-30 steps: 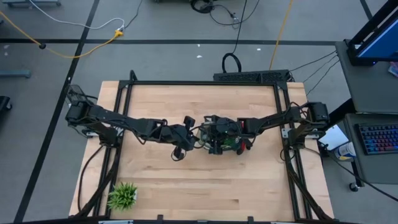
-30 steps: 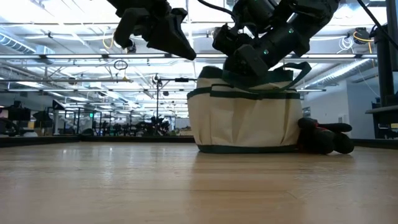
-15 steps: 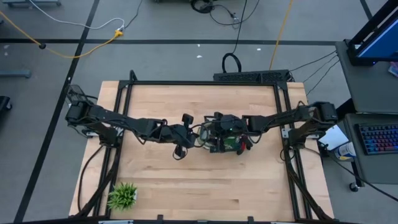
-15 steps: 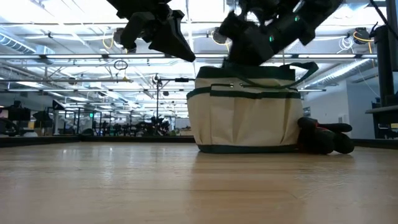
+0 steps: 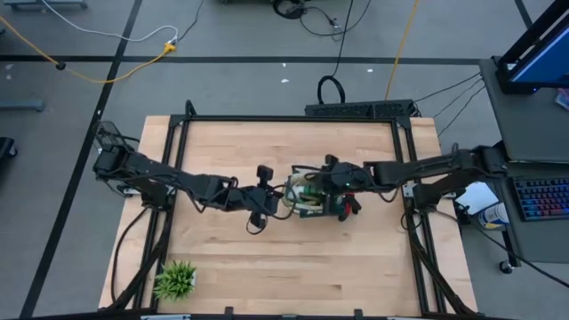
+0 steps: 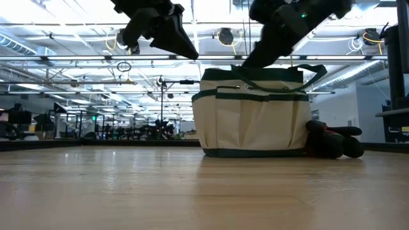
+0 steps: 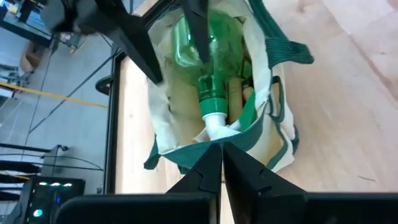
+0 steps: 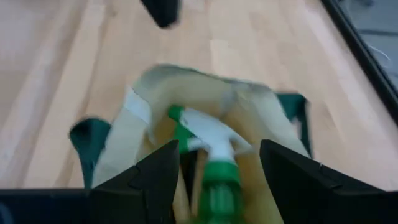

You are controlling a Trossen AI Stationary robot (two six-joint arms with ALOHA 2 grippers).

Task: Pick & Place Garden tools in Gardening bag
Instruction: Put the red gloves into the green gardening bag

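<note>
Butcher-block wood of the pale table (image 5: 267,267) fills the high view inside a black frame. Near its middle stands the cream canvas gardening bag with dark green trim (image 6: 252,115), upright, its mouth open. Both dark arms meet there. The left gripper (image 6: 167,35) hangs just to one side of the bag and above rim height, its fingers drawn nearly together around nothing. The right gripper (image 8: 214,163) hovers over the bag's mouth with its jaws spread wide, also empty. Inside the bag lies the green plastic spray bottle with a white trigger head (image 7: 208,74), beside pale wooden handles (which tools they belong to cannot be made out). Red-and-black gloves (image 6: 333,140) lie on the table touching the bag's side. A small potted green plant (image 5: 175,279) sits well apart, near one front corner.
</note>
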